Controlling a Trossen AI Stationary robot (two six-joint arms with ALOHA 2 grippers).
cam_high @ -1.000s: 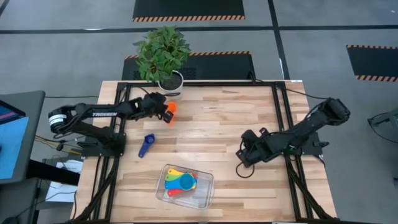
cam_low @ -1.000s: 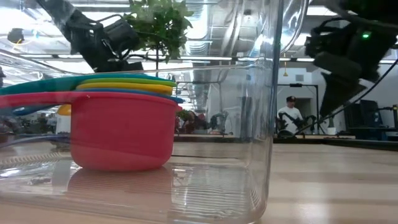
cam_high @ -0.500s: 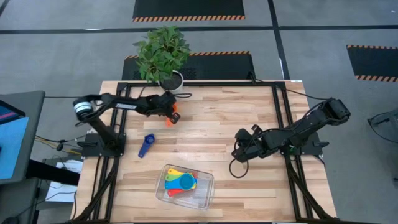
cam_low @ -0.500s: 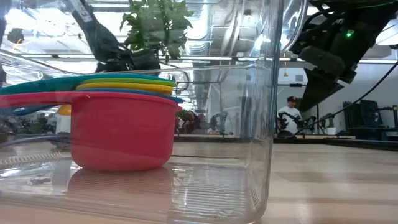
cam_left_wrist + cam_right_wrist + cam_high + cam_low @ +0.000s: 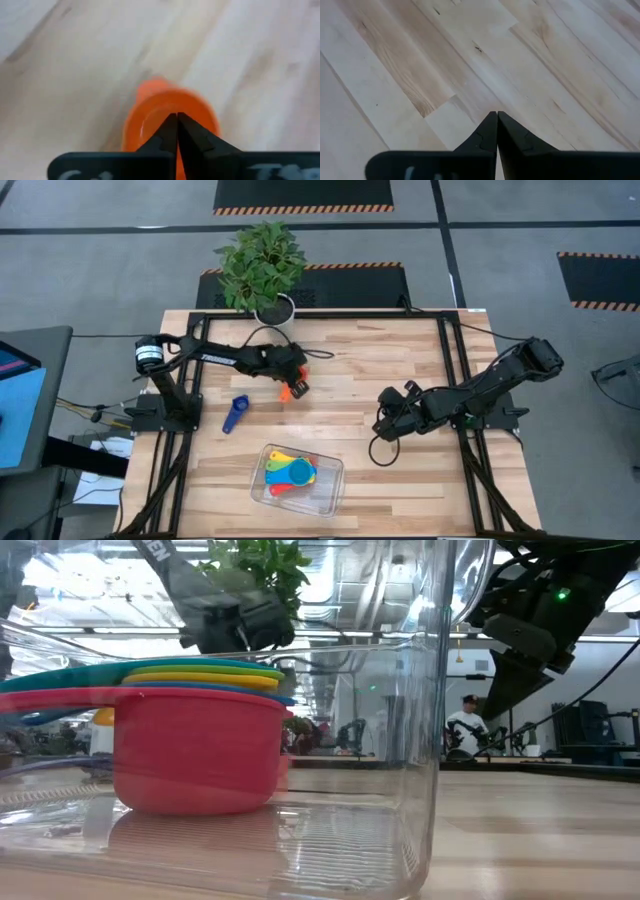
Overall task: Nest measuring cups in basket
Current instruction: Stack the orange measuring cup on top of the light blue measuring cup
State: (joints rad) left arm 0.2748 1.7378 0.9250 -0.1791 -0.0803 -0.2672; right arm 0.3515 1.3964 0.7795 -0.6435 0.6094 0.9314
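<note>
Two cups remain outside the basket (image 5: 332,480) by our count: an orange cup (image 5: 287,390) carried by the left gripper (image 5: 293,383) above the middle of the table (image 5: 380,360), and a dark blue cup (image 5: 236,413) lying on the boards near the table's left side, well apart from the basket.

Item, nested stack (image 5: 288,473): red, yellow, green and blue cups sitting inside the basket at the near edge of the table.

Item, left gripper: its fingers are pinched together on the orange cup, the tips meeting over the bowl's rim in the left wrist view (image 5: 176,131).

Item, right gripper (image 5: 385,423): hanging over bare boards at right of centre, fingers nearly together, nothing between them (image 5: 496,131).

Handling, as we judge it: these cups are light, stiff plastic, smooth enough to slip or pivot in a pinch. We would take the dark blue cup by its flat handle, or by the bowl wall, and lower it level so that it seats in the stack.

Views compared: the high view alone shows the dark blue cup and both arms' places. The low view shows the red cup (image 5: 195,750) at the bottom of the stack with thin coloured handles layered above it, behind the basket's clear wall (image 5: 420,740). The left wrist view alone shows how the orange cup (image 5: 167,117) is gripped.
</note>
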